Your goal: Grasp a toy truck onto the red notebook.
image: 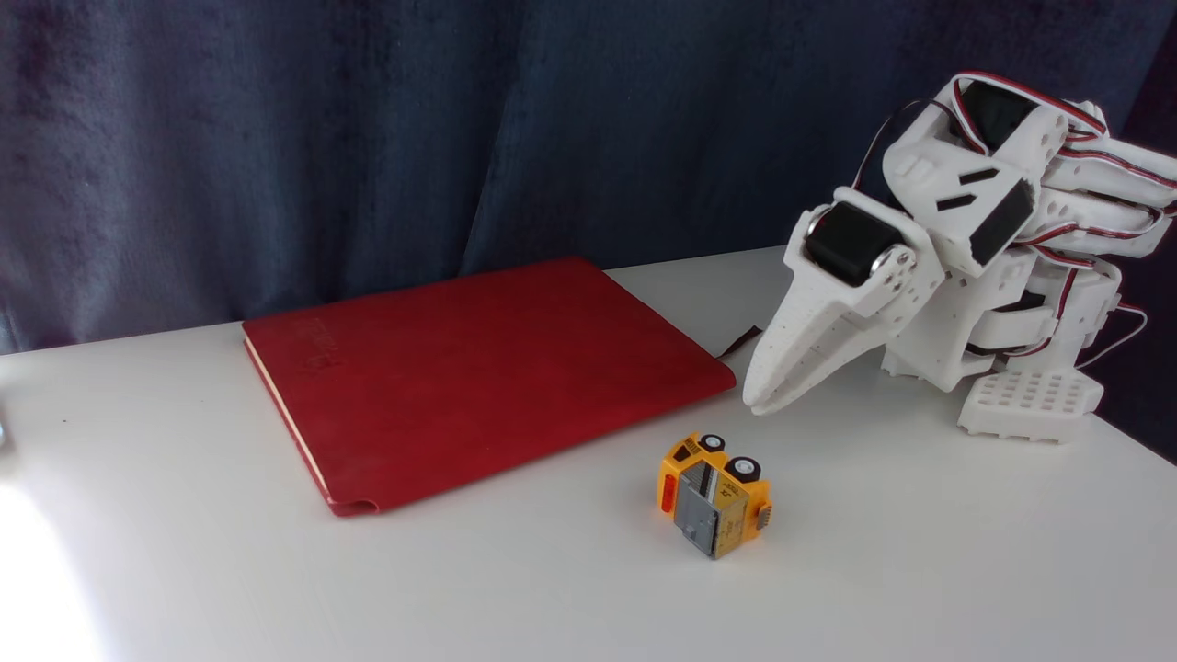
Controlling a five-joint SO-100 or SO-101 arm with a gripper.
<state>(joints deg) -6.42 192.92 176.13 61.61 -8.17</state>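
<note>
I see the toy truck [714, 495] tipped on its side on the table [919, 552], just off the red notebook's [478, 372] near-right edge, below my gripper [768, 397], whose jaws look together, I think.

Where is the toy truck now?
In the fixed view, the toy truck lies tipped on the white table, right of the red notebook, below the claw.

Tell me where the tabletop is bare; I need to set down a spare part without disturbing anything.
The white table is bare in front of the flat dark-red notebook and left of the small yellow-orange toy truck. Also bare: the front right corner, below the white arm base. It is crowded between notebook, truck and the white gripper.
</note>
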